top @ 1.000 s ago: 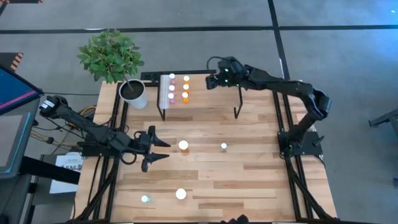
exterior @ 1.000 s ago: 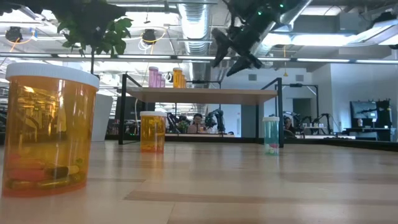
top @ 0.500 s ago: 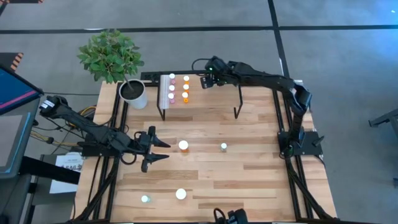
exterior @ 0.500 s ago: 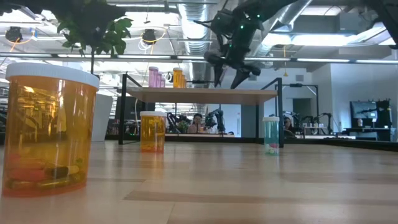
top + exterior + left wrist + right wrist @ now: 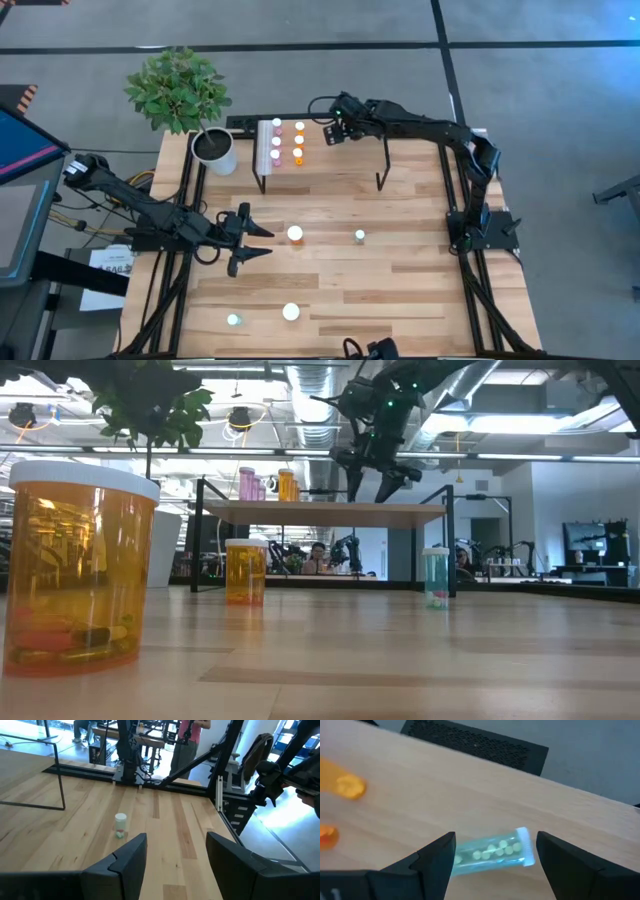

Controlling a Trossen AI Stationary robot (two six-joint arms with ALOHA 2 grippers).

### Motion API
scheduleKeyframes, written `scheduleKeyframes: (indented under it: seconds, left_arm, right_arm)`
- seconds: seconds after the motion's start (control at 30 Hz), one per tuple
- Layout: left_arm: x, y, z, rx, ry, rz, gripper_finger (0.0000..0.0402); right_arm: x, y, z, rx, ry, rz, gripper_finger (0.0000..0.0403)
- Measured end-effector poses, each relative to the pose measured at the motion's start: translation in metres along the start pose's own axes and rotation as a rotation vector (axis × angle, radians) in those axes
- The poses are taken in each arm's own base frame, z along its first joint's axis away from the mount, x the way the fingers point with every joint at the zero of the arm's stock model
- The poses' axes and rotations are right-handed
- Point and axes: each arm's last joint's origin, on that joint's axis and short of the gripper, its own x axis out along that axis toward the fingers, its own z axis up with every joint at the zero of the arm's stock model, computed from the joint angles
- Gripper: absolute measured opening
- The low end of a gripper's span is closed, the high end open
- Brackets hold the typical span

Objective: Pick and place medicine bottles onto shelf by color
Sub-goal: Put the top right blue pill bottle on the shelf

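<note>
My right gripper (image 5: 333, 130) hangs over the shelf (image 5: 345, 160), fingers pointing down and open (image 5: 366, 482). In the right wrist view a teal bottle (image 5: 492, 852) lies on its side on the shelf's wood top between the fingers. Pink bottles (image 5: 276, 141) and orange bottles (image 5: 298, 140) stand in rows at the shelf's left end. Two large orange bottles (image 5: 295, 234) (image 5: 291, 311) and two teal bottles (image 5: 360, 236) (image 5: 233, 320) stand on the table. My left gripper (image 5: 258, 240) is open and empty, high over the table's left half. My right gripper stands open around the lying teal bottle. The bottle's bottom end (image 5: 461, 858) shows right against one finger (image 5: 437, 860), and I cannot tell whether they touch. Its white cap end (image 5: 524, 847) is apart from the other finger.
A white pot with a green plant (image 5: 215, 150) stands at the table's far left corner, beside the shelf. The shelf's black legs (image 5: 381, 180) reach down to the table. People show in the room beyond the table (image 5: 185, 740).
My right gripper has gone toward the table's left edge and down to just above the shelf top, tipping until its fingers point down. In the last half second it has kept nearly still.
</note>
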Motion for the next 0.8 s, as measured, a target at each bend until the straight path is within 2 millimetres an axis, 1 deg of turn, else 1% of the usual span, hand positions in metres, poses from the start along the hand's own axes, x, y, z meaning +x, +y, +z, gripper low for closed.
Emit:
scheduleKeyframes:
  seconds: [0.2,0.53,0.7,0.8]
  left_arm:
    - [0.0,0.0,0.0,-0.002,-0.001,0.0,0.0192]
    - [0.0,0.0,0.0,-0.005,-0.001,0.0,0.0192]
    - [0.0,0.0,0.0,-0.007,-0.003,0.001,0.0192]
    - [0.0,0.0,0.0,-0.007,-0.004,0.001,0.0192]
  right_arm:
    - [-0.003,0.008,-0.006,-0.081,0.008,0.022,0.0302]
    - [-0.007,0.015,-0.018,-0.238,0.099,0.072,0.0302]
    - [-0.009,0.019,-0.024,-0.255,0.114,0.073,0.0302]
    - [-0.019,0.02,-0.019,-0.214,0.125,0.065,0.0302]
